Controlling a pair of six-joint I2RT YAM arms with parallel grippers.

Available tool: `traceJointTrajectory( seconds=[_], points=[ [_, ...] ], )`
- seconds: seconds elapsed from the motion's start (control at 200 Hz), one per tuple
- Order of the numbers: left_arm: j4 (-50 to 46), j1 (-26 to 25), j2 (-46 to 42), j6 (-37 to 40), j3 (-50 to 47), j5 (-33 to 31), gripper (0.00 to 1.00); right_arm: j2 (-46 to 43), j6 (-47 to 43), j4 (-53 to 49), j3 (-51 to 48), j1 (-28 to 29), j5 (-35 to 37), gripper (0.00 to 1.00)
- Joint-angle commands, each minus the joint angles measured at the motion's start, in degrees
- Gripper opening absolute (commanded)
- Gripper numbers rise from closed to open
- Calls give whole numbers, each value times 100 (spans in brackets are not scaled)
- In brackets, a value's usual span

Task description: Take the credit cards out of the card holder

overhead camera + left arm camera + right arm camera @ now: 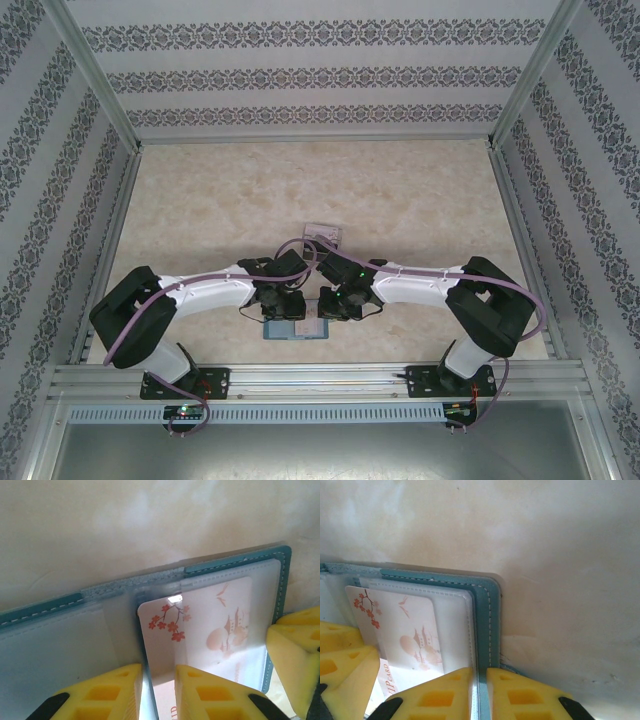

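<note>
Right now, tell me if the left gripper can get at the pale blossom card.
Probably yes: the left gripper straddles the pale card's left edge in the open card holder.

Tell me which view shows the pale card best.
Left wrist: the pale card sits large and central in the wallet pocket, blossom print clear. Right wrist shows it off to the left, lower part behind a yellow finger. From the top, the wallet is a small patch; the card is too small to tell.

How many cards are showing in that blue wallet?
1: a pale blossom-printed card sits tucked in the right half of the open blue wallet. More may be hidden inside its pockets.
</note>
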Motion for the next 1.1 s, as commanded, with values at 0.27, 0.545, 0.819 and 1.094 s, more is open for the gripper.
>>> traceJointTrajectory(
  seconds=[0.27, 0.545, 0.819, 1.094],
  points=[
    [1327, 189, -213, -244, -679, 405, 24, 44, -94, -378, -11, 53, 247, 19],
    [1869, 291, -389, -414, -970, 684, 18, 129, -102, -350, 75, 103, 187, 18],
    [1546, 329, -678, -353, -931, 520, 12, 125, -106, -400, 89, 117, 216, 18],
    [980, 347, -1030, -206, -838, 269, 7, 169, -139, -438, 147, 117, 217, 18]
  ],
)
